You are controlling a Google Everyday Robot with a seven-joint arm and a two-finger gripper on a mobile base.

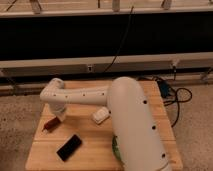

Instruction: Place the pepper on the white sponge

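Wooden table [95, 144], jaws near its left edge — clenched on the pepper [48, 124], white sponge [101, 116] nearby.

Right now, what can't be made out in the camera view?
- Gripper: shut at the pepper near the table's left edge. The wrist covers the contact, so a real hold is unconfirmed.
- Green bowl: only a sliver shows, the arm hides the rest and its contents.
- Black flat object: too blurred to identify.
- Table: front right part hidden by the arm, near edge cut by the frame bottom.
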